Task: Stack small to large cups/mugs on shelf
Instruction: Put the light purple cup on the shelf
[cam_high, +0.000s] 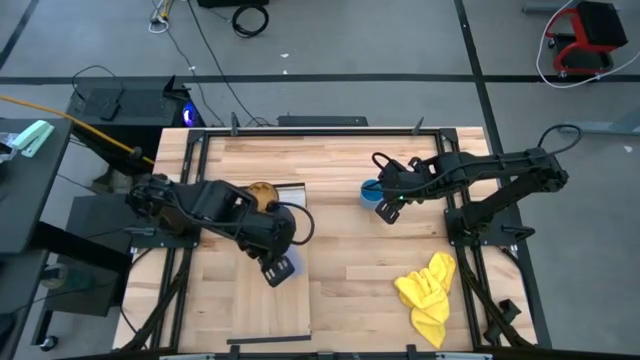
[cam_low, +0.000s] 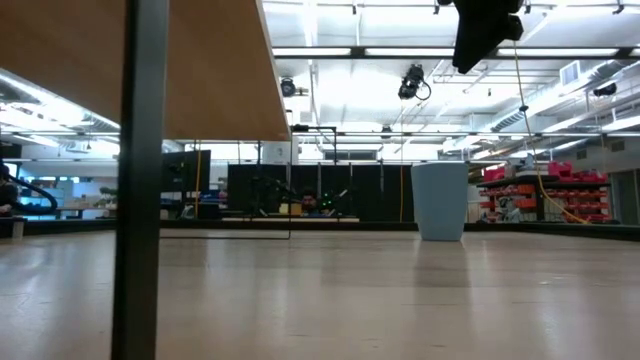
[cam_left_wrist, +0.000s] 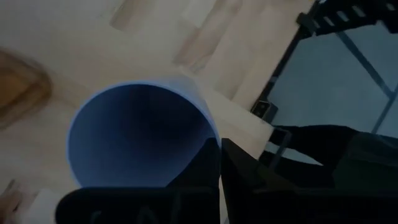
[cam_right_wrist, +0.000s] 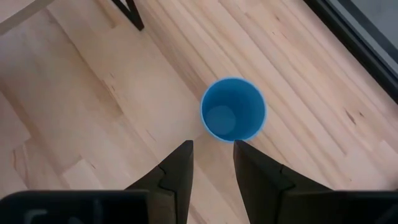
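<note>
I have the desk (cam_high: 350, 290) under both arms, with the shelf (cam_high: 250, 300) lying along its left part, running from the amber cup (cam_high: 260, 192) toward the near edge. The amber cup stands on the shelf's far end, partly hidden behind my left arm, so it looks to be the base of the stack. My left end effector (cam_high: 281, 268) is over the middle of the shelf with its fingers pinched on the rim of the lavender cup (cam_left_wrist: 140, 134); the left wrist view looks straight into the cup's open mouth, one finger inside the wall and one outside. So the step in hand, as I judge it, is bringing the lavender cup to the amber one. I need to carry it back toward the far end, centre it over the amber mouth, keep it upright and lower it in before releasing. My right end effector (cam_right_wrist: 211, 163) hovers near the desk's far right, fingers spread, just beside the blue cup (cam_right_wrist: 233, 109), which stands upright on the bare desk, not gripped. A yellow cloth (cam_high: 428, 290) lies near the desk's right near corner, well apart from all this. Blue goes in last.
</note>
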